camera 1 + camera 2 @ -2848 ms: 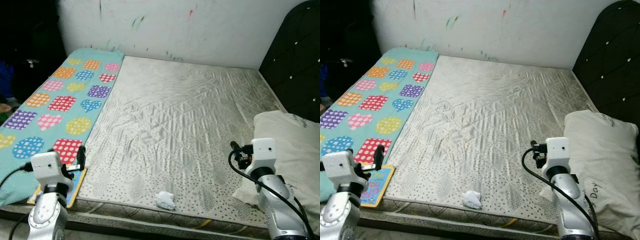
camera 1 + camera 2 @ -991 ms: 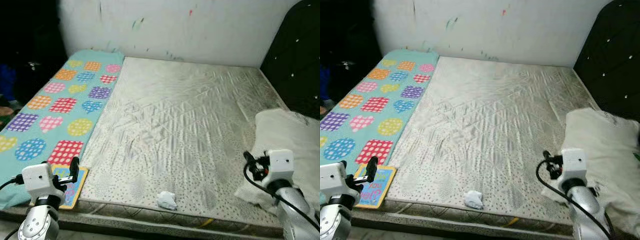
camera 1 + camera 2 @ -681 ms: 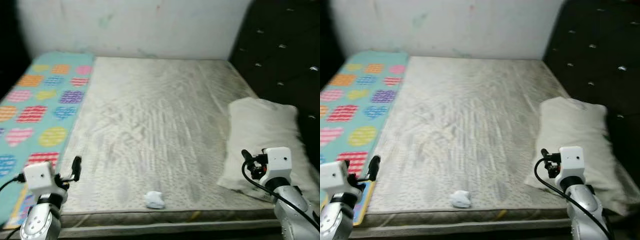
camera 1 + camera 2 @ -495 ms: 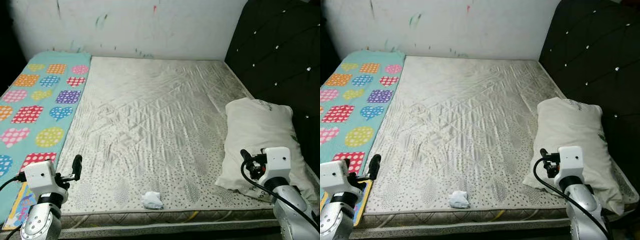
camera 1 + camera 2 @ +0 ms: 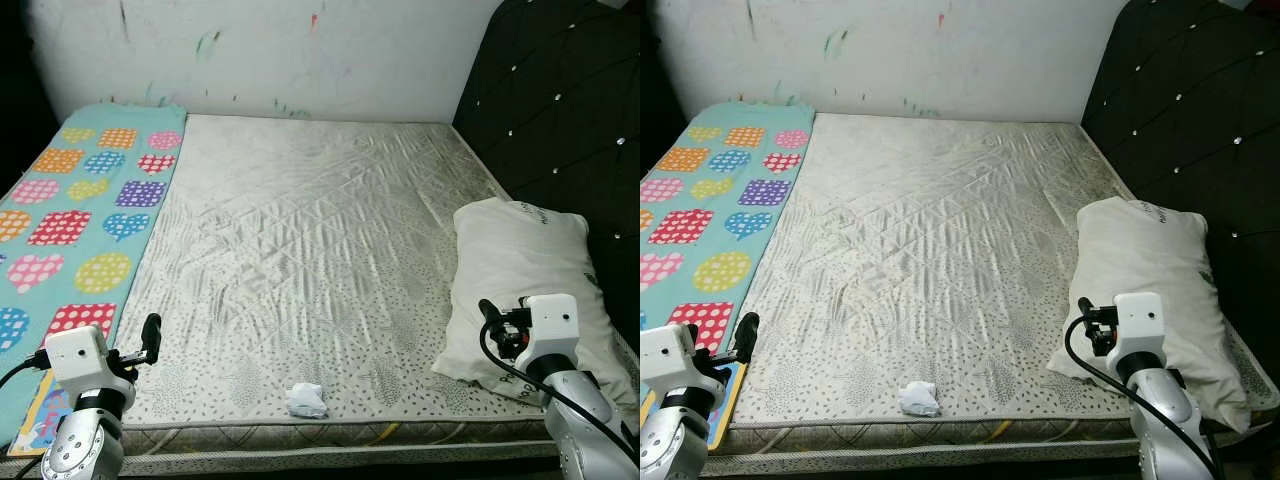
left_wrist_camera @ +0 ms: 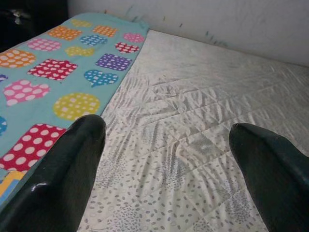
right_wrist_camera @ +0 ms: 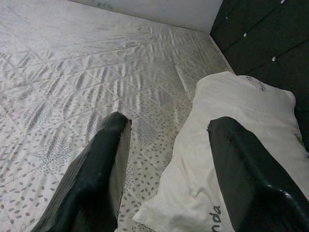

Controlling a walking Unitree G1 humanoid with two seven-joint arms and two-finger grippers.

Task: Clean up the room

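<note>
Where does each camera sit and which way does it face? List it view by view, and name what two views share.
Left eye view: head, facing forward and down at the mattress; both arms show, with crumpled tissue near the front edge.
Right eye view: same head, same scene.
Left wrist view: along the open left gripper, toward the patterned blanket.
Right wrist view: along the open right gripper, toward the pillow.
Shared: both wrist views show the mattress.

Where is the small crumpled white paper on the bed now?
The crumpled white paper lies on the mattress near its front edge, roughly midway between the two arms, left of the pillow.
</note>
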